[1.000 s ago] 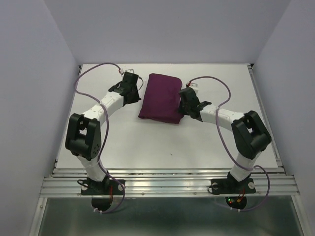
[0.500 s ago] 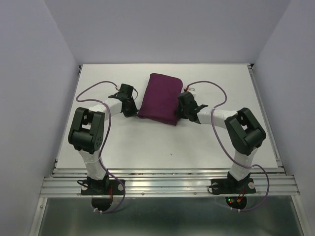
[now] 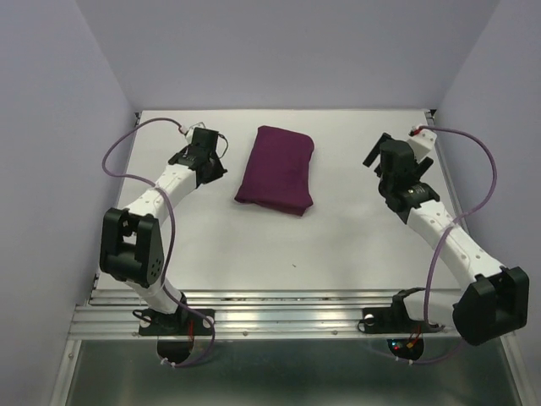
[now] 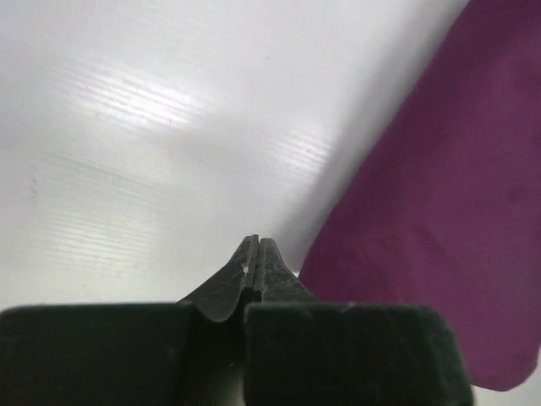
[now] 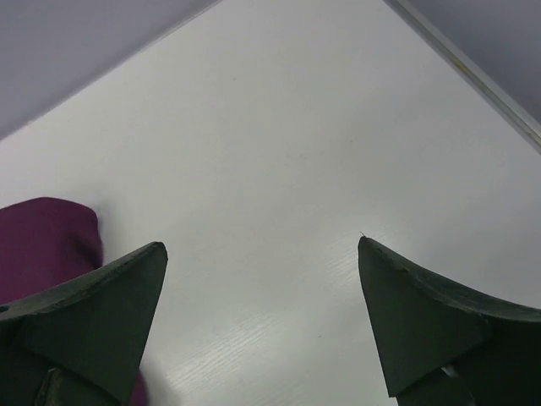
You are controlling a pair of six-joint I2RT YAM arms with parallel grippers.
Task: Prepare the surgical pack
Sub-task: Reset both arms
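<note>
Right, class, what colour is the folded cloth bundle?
The cloth bundle is plain deep purple, clearest in the top view.

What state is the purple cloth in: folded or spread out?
Folded. The purple cloth lies as a compact, rounded bundle on the table.

The left arm [image 3: 156, 193] is folded at its elbow in the lower left of the overhead frame and reached up toward the upper left; the left gripper [image 3: 205, 152] is carried at its end, jaws pressed together on nothing; the right arm [image 3: 448, 241] is stretched from the lower right up the right side; the right gripper [image 3: 385, 159] is held with jaws spread wide, empty.
</note>
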